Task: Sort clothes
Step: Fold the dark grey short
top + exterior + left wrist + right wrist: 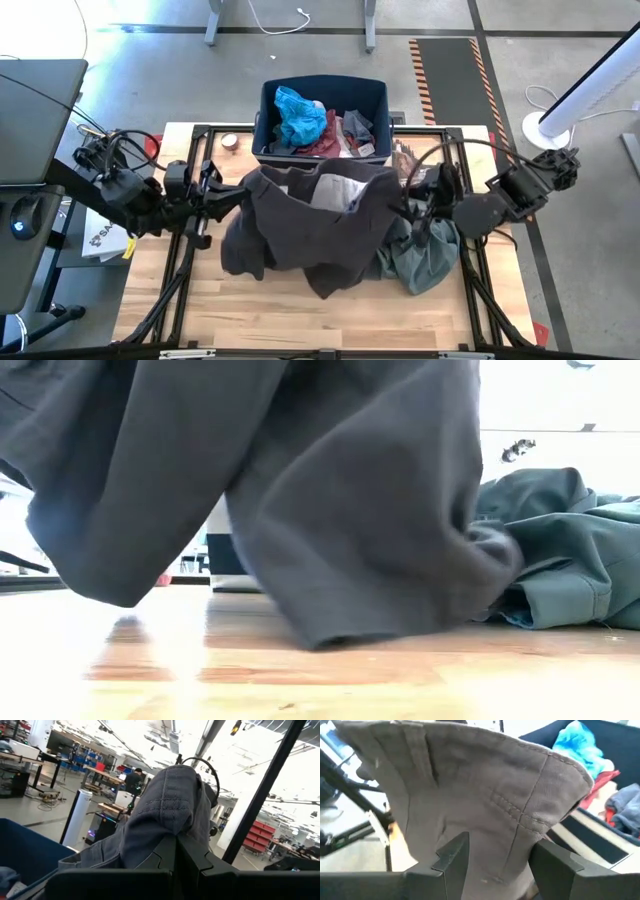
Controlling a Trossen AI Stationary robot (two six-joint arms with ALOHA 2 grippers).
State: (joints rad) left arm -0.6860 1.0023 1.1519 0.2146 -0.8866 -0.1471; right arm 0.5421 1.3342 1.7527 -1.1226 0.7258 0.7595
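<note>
We hold the dark grey-brown trousers (320,225) stretched between our two grippers, lifted so that the legs hang down just clear of the table (300,310). The left gripper (228,195) is closed tight on one end of the waistband. The right gripper (500,860) has its fingers apart around the other end, and the cloth passes between them. Just beyond both grippers stands the navy bin (375,95), already holding bright blue (300,115), maroon and grey pieces. Under the right gripper the grey-green shirt (430,255) lies on the table, not yet sorted. We judge the task is partly done: the trousers and the shirt remain
</note>
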